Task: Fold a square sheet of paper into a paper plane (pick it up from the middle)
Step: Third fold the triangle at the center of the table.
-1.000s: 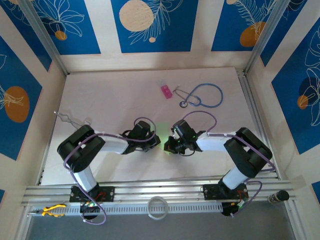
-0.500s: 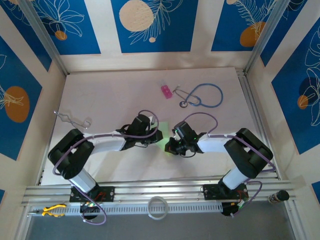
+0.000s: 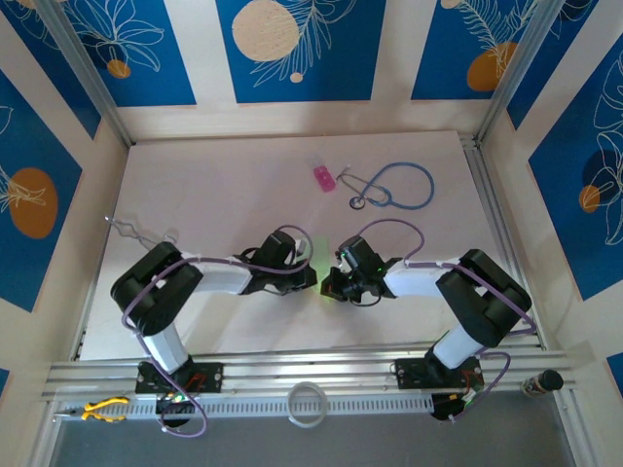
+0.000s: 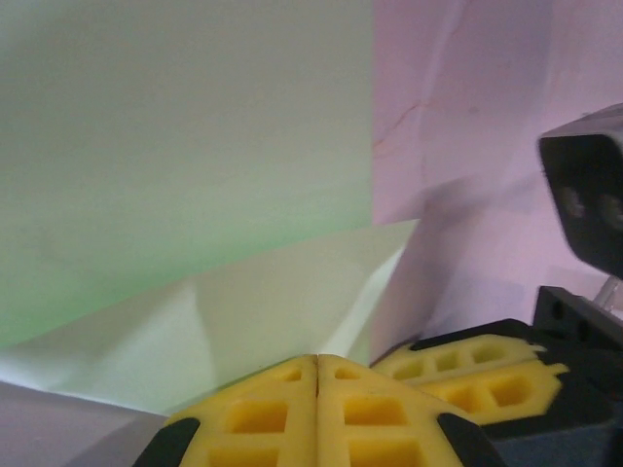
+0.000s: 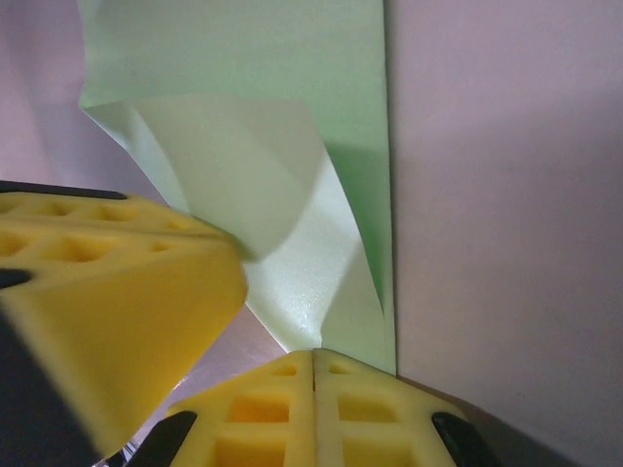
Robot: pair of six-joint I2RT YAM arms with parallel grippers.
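Sheet [image 4: 185, 146] lies on table [image 3: 224, 185], mid-width, between both arms; one corner flap lifted and folded over. Right gripper [image 5: 314, 352] fully closed, nipping the flap's tip. Left gripper [image 4: 317, 360] fully closed, pads at flap's edge; cannot tell if gripped

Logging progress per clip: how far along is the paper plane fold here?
Done: one corner of the light-green square paper sheet is turned over as a pale flap. In hand: the shut left gripper sits at that flap; the shut right gripper seems to pinch the sheet's edge. Left: every further fold; no pointed dart yet.
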